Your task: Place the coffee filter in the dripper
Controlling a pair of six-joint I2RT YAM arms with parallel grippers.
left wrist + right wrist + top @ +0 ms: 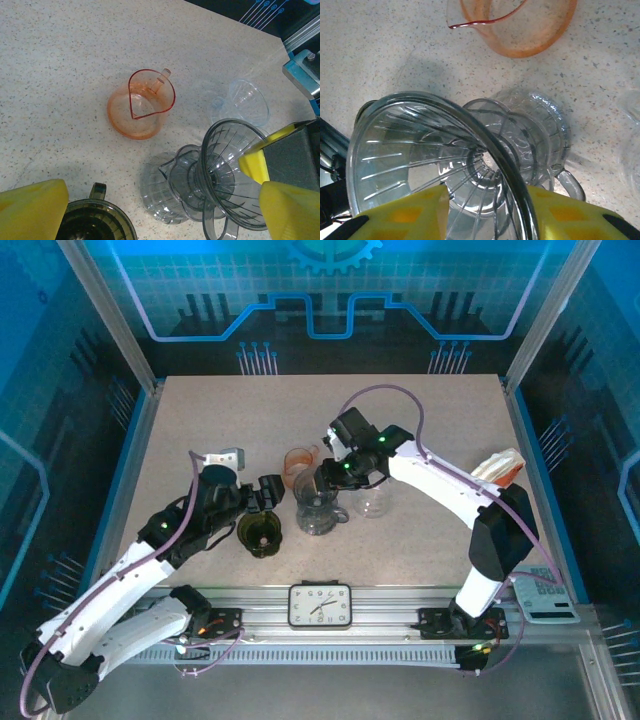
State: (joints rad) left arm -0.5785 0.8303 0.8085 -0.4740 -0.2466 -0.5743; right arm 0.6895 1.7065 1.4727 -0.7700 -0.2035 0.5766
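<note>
The orange pitcher [520, 30] behind the dripper [420, 150] runs off the top edge of the right wrist view, and the dripper's lower rim leaves that frame at the bottom. In the left wrist view, the right end effector [257, 179] covers the dripper's right rim. A dark cup [95, 220] left of the dripper is cut by the lower edge. From above, a white-and-orange item [500, 468] far right of the dripper is too small to identify.

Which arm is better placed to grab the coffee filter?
Likely right. The coffee filters lie at the table's right edge, beside the right arm; the right end effector stands open at the dripper. The left end effector is farther, by the dark cup.
</note>
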